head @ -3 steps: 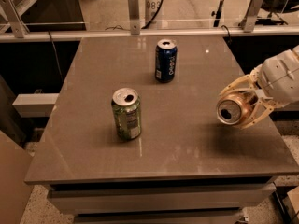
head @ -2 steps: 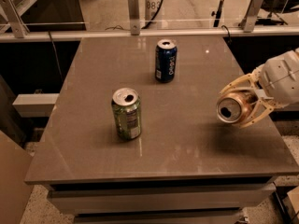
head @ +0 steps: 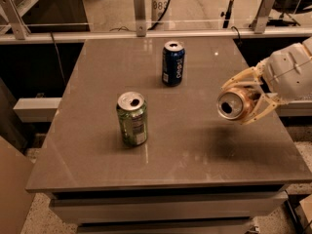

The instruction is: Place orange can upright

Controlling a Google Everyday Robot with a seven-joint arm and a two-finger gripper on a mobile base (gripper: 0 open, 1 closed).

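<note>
Robot gripper (head: 236, 107), reaching in over the right edge of the table (head: 195, 152), had its fingers clamped round the orange can (head: 229, 104). The can was held on its side in the air, silver top w/ pull-tab opening facing the camera. Green can (head: 132, 118) stood upright toward the front-left; dark blue can (head: 173, 62) upright near the back edge, approx. centre. Task looked partway: can grasped & lifted, but not yet turned upright, set down or released.
</note>
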